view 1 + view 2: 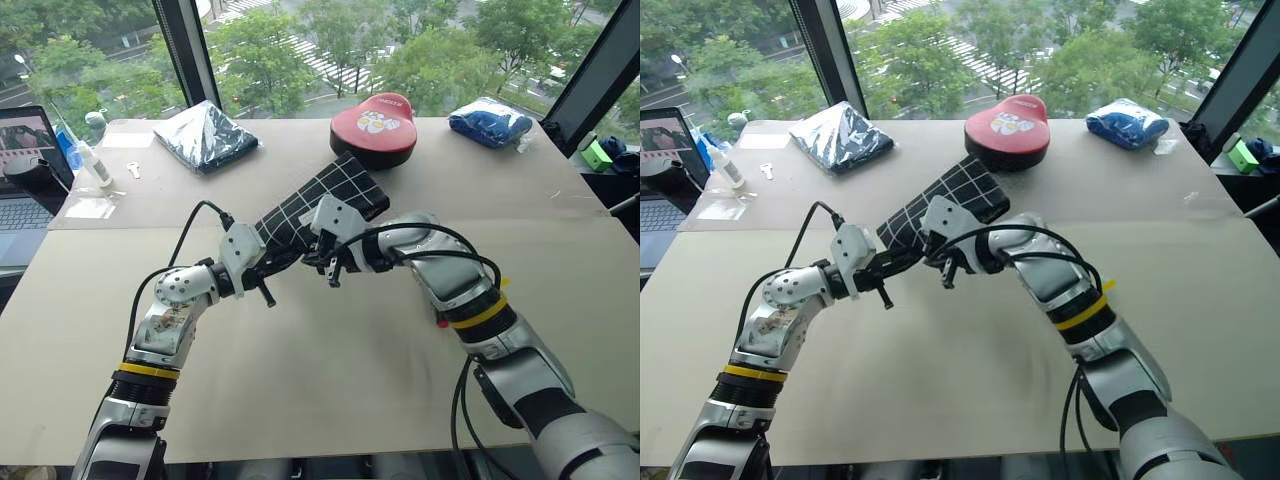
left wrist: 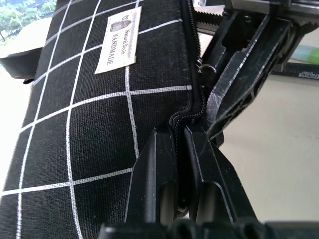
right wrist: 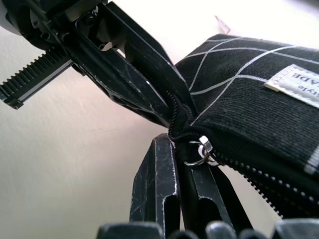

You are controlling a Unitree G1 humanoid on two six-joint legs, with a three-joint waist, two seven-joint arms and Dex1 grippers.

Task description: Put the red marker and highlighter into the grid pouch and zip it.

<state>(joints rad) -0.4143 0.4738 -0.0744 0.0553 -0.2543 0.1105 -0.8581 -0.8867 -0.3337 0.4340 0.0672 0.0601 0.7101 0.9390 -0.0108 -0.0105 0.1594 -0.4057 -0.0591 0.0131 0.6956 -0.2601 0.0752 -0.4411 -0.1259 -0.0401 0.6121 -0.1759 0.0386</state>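
above the table (image 1: 300,380), in front of the red case (image 1: 374,128), the grid pouch (image 1: 320,205) hangs between two hands. the left hand (image 2: 179,149) is clamped on the pouch's zipper-edge corner; the right hand (image 3: 182,164) is just starting to open at the zipper pull ring (image 3: 198,152). zipping appears under way; the next move calls for letting go of the pull while the left hand braces.

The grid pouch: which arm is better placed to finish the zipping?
The right gripper: it is at the zipper pull, while the left gripper clamps the grid pouch end steady.
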